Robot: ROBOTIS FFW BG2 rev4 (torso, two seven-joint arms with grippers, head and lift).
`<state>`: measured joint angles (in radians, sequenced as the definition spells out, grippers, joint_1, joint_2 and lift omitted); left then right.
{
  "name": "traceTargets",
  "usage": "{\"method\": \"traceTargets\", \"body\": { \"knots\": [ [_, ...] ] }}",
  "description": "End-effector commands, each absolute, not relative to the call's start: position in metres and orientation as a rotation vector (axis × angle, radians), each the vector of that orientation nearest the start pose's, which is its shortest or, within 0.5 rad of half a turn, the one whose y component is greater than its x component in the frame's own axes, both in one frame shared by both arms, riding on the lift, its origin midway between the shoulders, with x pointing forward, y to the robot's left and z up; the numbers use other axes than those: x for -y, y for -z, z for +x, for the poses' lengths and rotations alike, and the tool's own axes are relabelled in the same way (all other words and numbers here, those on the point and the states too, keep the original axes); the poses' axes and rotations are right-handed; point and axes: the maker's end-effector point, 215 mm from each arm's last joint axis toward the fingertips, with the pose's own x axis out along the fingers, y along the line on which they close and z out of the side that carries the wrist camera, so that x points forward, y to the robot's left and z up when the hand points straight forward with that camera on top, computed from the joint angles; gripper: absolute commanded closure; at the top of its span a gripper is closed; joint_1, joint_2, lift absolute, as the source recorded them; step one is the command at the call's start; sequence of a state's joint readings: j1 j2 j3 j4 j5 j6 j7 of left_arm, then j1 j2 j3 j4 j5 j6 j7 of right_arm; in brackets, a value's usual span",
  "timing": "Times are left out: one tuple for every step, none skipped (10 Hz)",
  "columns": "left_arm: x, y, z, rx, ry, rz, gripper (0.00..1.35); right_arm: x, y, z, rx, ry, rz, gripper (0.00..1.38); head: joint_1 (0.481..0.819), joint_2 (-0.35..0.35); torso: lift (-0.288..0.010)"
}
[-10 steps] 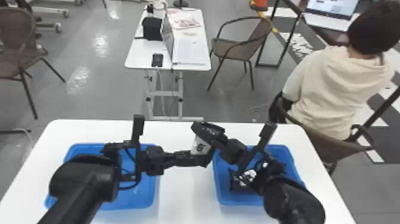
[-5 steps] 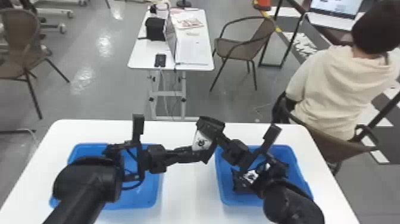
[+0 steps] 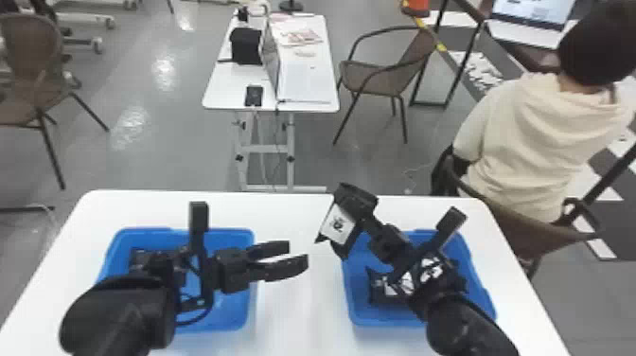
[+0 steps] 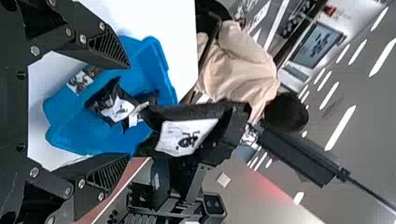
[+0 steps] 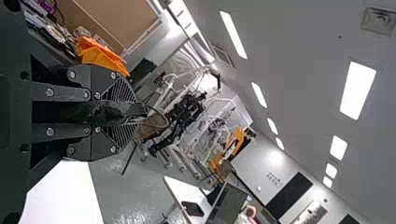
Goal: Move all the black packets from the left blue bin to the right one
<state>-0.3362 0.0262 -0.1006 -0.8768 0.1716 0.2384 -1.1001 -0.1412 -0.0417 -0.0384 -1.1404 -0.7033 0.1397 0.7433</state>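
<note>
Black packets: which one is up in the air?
The packet pinched in the right gripper. It's held up, while these other packets lie down in the right blue bin.

Left blue bin (image 3: 248, 303): near-left part hidden behind the left arm (image 3: 118, 317); no packets visible in it.
Right blue bin (image 3: 352, 310): near-right part hidden behind the right arm (image 3: 473, 326); packets (image 3: 383, 289) overlapped, count indeterminable.
Held packet (image 3: 337, 225): partly covered by the fingers of the right gripper (image 3: 360, 213); label print too small to read.
Counter (image 3: 298, 312): near edge cut off by the head view's bottom edge.
Chair (image 3: 35, 52), far left: cut off by the head view's left edge.
</note>
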Motion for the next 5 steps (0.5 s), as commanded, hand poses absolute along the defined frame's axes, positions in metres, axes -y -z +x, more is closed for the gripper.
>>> {"method": "traceTargets", "body": {
  "knots": [
    [-0.058,0.491,0.505,-0.480,0.982,-0.438,0.00,0.171,0.428,0.574,-0.134,-0.528,0.786,1.28,0.695,-0.122,0.000],
    [-0.087,0.487,0.509,-0.447,0.899,-0.409,0.00,0.196,0.444,0.574,-0.160,-0.474,0.780,1.28,0.695,-0.118,0.000],
    [-0.119,0.472,0.516,-0.391,0.825,-0.340,0.00,0.225,0.466,0.571,-0.198,-0.409,0.767,1.28,0.695,-0.112,0.000],
    [-0.143,0.455,0.522,-0.330,0.767,-0.280,0.00,0.247,0.486,0.567,-0.235,-0.355,0.758,1.28,0.695,-0.109,0.000],
    [-0.166,0.444,0.526,-0.283,0.688,-0.244,0.13,0.270,0.507,0.564,-0.274,-0.294,0.739,1.28,0.695,-0.105,0.000]
  ]
}}
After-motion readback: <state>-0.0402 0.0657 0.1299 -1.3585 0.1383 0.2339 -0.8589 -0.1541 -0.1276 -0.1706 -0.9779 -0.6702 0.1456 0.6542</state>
